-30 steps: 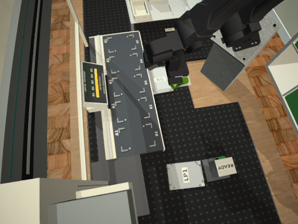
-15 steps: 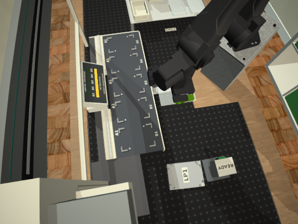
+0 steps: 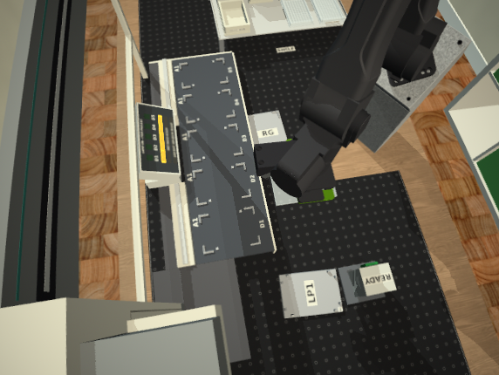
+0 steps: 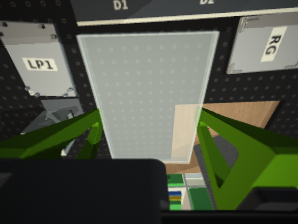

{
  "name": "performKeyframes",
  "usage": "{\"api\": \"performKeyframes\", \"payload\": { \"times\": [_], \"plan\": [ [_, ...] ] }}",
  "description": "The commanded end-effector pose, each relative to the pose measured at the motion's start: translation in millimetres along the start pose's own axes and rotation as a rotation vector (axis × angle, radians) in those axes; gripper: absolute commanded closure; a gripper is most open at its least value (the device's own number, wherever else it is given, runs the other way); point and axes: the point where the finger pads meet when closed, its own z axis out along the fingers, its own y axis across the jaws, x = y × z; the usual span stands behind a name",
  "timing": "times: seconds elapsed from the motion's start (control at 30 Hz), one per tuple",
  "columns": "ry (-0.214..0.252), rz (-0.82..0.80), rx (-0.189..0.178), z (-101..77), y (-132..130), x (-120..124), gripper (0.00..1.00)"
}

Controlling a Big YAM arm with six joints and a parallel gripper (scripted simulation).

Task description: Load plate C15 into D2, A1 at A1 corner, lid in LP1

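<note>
in the wrist view, lid park lp1 (image 4: pixel 41 62) is seen at far left and is not yet occupied. at centre, a translucent plate lid (image 4: pixel 149 95) is gripped across its long sides by the gripper (image 4: pixel 150 131), whose green fingers are spread wide and closed on it. the lid is judged light, stiff, thin and slippery, so a level hold on the side walls is preferred. at far right lies the regrip nest rg (image 4: pixel 265 45). from above, the lid is carried beside deck position d2 (image 3: pixel 218 174), between rg and lp1.
</note>
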Motion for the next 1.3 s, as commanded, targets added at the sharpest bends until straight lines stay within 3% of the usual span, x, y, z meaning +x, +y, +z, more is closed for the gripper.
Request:
{"api": "performKeyframes", "payload": {
  "times": [0.0,1.27],
  "plan": [
    [-0.009,0.045,-0.028,-6.6,30.5,-12.6,1.0],
    [-0.005,0.047,-0.035,-11.4,204.7,-2.2,1.0]
  ]
}}
